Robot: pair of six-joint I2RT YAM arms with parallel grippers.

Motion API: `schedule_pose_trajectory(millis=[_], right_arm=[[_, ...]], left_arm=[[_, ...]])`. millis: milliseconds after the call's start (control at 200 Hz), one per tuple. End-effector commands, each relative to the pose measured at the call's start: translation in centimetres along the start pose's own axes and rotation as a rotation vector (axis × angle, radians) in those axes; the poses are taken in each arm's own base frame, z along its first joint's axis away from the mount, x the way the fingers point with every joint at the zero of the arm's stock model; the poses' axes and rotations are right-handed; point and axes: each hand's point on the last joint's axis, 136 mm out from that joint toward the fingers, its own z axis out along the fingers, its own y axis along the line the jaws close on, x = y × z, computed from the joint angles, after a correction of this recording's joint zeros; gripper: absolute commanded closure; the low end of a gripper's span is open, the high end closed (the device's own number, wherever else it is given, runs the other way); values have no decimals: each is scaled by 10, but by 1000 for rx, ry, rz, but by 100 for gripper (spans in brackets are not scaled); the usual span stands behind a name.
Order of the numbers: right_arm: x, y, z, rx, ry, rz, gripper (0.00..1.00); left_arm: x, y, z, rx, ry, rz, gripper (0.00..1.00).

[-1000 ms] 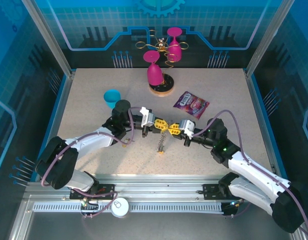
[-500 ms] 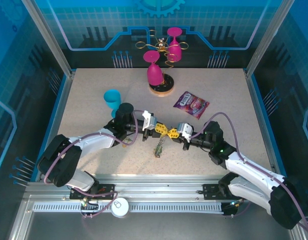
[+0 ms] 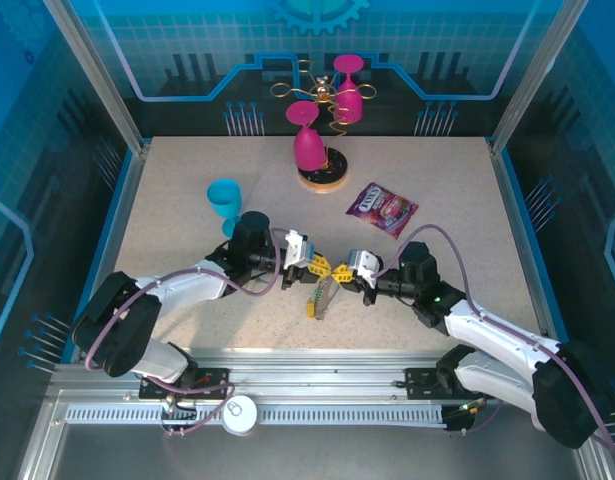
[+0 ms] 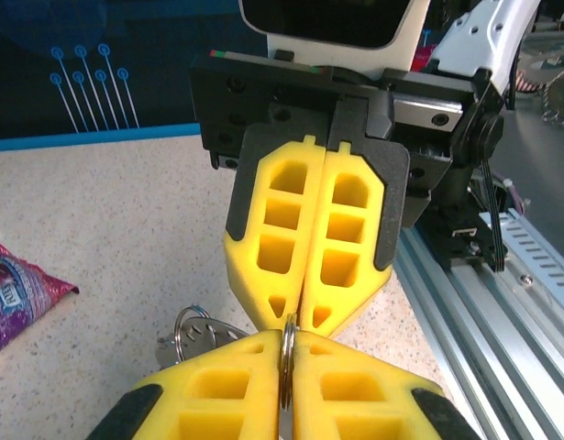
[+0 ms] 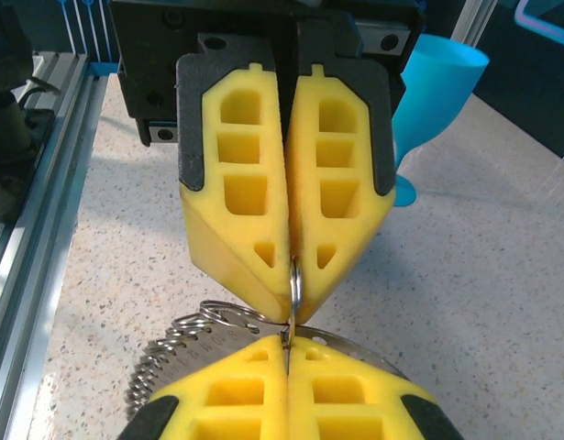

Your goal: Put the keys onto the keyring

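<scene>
Top external — speckled table (image 3: 177,175), blue walls (image 3: 47,200) | left fingers (image 4: 217,390), right fingers (image 5: 226,390) — both clamped on thin metal ring (image 5: 295,280)

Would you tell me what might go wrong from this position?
1. The left gripper and right gripper both pinch one thin split ring at their very tips, so any pull apart could let it slip free.
2. The keys hanging below the ring could drag or snag on the table and twist the ring out of the grip.
</scene>
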Motion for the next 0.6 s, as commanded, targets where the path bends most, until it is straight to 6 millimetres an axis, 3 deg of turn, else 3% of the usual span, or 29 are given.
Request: schedule_pose_trajectory(millis=[0, 305, 560, 595], right_arm=[[-16, 2, 3, -22, -25, -48, 100], [-11, 2, 5, -24, 9, -46, 100], [-18, 3, 2, -21, -18, -64, 100], [-19, 3, 1, -14, -27, -66, 90]], left_arm=[[7, -8, -2, 9, 33, 13, 89], [14, -9, -3, 13, 85, 9, 94], [12, -9, -5, 8, 89, 19, 100], [10, -9, -5, 7, 78, 20, 100]])
